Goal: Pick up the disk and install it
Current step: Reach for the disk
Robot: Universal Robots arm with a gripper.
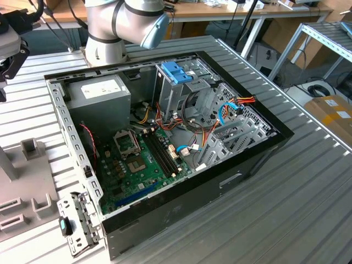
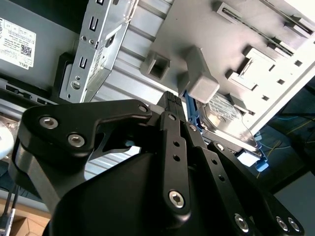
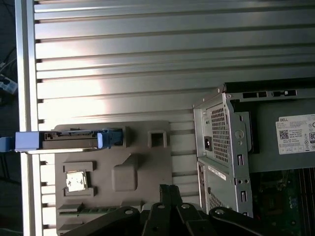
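The disk (image 3: 69,140) stands on edge in a slot at the far end of a grey fixture plate (image 3: 133,172), its blue carrier rails showing at both ends. In the second wrist view the disk (image 2: 229,120) shows its metal face and white label beyond a grey post. My gripper (image 3: 165,191) hovers over the fixture's near part, well short of the disk, with its black fingers pressed together and nothing between them. In the second wrist view the gripper (image 2: 170,101) points toward the disk's blue rail.
An open computer case (image 1: 264,159) lies on the ribbed metal table (image 1: 297,209). Inside are a drive cage with a blue latch (image 1: 176,71), a grey power-supply box (image 1: 102,93) and the motherboard (image 1: 135,165). The fixture plate (image 1: 27,187) lies at the exterior view's left.
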